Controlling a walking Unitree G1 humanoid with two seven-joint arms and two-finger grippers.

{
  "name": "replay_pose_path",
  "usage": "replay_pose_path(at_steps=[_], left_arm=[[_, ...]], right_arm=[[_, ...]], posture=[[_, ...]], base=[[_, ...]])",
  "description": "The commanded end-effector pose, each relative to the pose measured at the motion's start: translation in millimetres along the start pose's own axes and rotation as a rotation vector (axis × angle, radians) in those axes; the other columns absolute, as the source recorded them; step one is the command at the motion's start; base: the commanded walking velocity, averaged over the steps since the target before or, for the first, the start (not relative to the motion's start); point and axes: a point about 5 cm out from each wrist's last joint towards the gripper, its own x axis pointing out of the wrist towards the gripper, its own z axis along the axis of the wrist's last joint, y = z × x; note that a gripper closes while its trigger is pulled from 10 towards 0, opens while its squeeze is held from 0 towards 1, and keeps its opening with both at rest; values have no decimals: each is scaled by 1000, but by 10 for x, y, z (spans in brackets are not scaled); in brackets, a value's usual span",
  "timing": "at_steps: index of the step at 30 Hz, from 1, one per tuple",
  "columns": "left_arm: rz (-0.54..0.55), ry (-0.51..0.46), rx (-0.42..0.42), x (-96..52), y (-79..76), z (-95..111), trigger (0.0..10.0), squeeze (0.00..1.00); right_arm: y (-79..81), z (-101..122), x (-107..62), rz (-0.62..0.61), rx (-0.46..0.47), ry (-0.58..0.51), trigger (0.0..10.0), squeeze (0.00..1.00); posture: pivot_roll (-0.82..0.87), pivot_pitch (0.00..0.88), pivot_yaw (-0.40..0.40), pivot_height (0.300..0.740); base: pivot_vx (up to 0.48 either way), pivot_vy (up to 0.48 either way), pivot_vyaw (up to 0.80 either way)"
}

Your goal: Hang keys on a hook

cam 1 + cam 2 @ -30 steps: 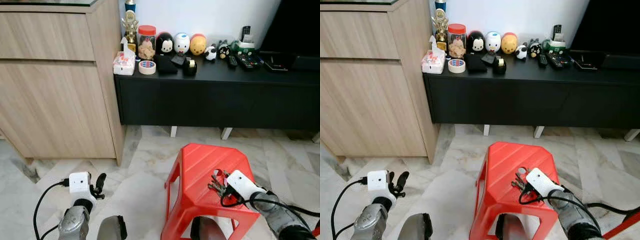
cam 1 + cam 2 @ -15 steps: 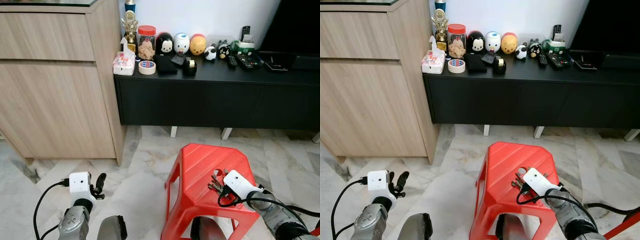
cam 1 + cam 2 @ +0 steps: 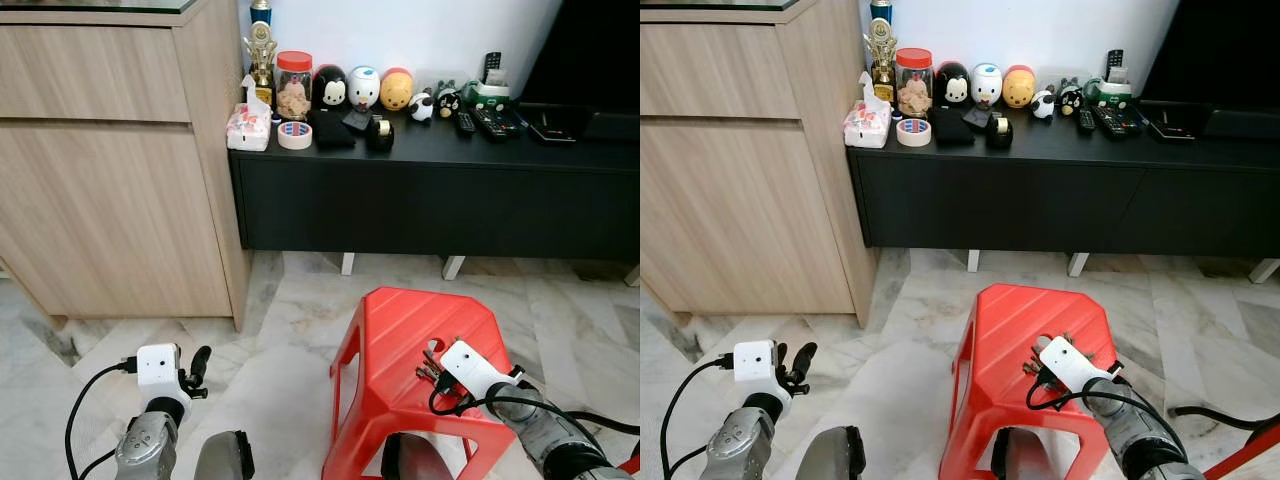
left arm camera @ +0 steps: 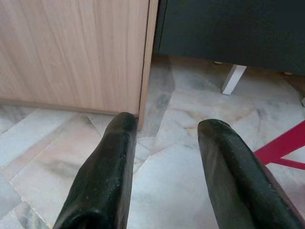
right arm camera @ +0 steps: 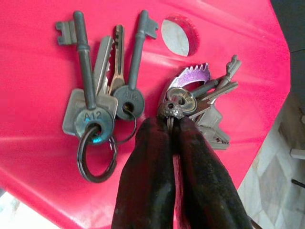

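A bunch of grey metal keys (image 5: 109, 95) on rings lies on the top of a red plastic stool (image 3: 400, 320), beside its round centre hole (image 5: 176, 36). My right gripper (image 5: 174, 125) rests at the bunch, its two black fingers (image 5: 147, 167) pressed together and shut on a ring and a small round fob of the keys. In the eye views the keys (image 3: 430, 368) poke out just beyond the right wrist's white camera (image 3: 468, 363). My left gripper (image 4: 167, 129) hangs open over the marble floor, left of the stool, holding nothing.
A low black cabinet (image 3: 440, 190) behind the stool carries figurines, a jar (image 3: 293, 85), a tape roll and remotes. A wooden cabinet (image 3: 110, 170) stands at the left. A black cable (image 3: 580, 425) trails from the right arm.
The right arm has crept a little to the left over the stool, closer onto the keys. The left arm has stayed still.
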Motion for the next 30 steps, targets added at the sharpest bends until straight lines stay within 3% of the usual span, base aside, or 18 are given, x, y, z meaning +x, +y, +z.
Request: replay_pose_path(at_steps=[1,4,8,9,10,11,12,13,18,23,24,25,26,30], left_arm=[[-4,14,11,0,0,-12,10000,0],[-3,14,13,-2,6,-12,10000,0],[1,16,15,-10,17,-20,10000,0],[3,17,15,-15,19,-25,10000,0],[3,17,15,-15,19,-25,10000,0],[3,17,15,-18,17,-28,10000,0],[3,17,15,-18,17,-28,10000,0],[4,17,13,-22,14,-33,10000,0],[0,23,12,-23,-8,-50,10000,0],[3,28,11,-16,-14,-54,10000,0],[14,35,4,-18,-3,-66,10000,0],[14,35,4,-18,-3,-66,10000,0],[30,50,-6,-34,16,-98,10000,0],[58,108,-13,-100,54,-215,10000,0]], right_arm=[[-81,74,0,-56,50,-38,0,0],[-154,241,-16,-126,191,-165,0,0],[-262,441,-98,-261,452,-340,0,0],[-283,478,-135,-297,563,-386,0,0],[-283,478,-135,-297,563,-386,0,0],[-306,518,-190,-332,744,-447,0,0],[-306,518,-190,-332,744,-447,0,0],[-315,542,-270,-388,863,-503,0,0],[-291,542,-437,-514,934,-576,0,0],[-282,517,-488,-539,955,-579,0,0],[-253,538,-472,-500,927,-570,941,0],[-253,538,-472,-500,927,-570,941,0],[-242,539,-478,-485,920,-568,10000,0],[-233,507,-464,-478,935,-549,10000,0]], posture=[[68,0,-65,571],[69,0,-65,571],[68,0,-66,571],[68,0,-70,571],[68,0,-70,571],[66,0,-71,571],[66,0,-71,571],[60,0,-70,571],[51,0,-71,571],[51,0,-77,571],[50,0,-79,571],[50,0,-79,571],[50,0,-83,571],[54,0,-85,571]], base=[[0,0,0],[0,0,0],[0,0,0],[0,0,0],[0,0,0],[0,0,0],[0,0,0],[0,0,0],[0,0,0],[0,0,0],[0,0,0],[0,0,0],[0,0,0],[0,0,0]])
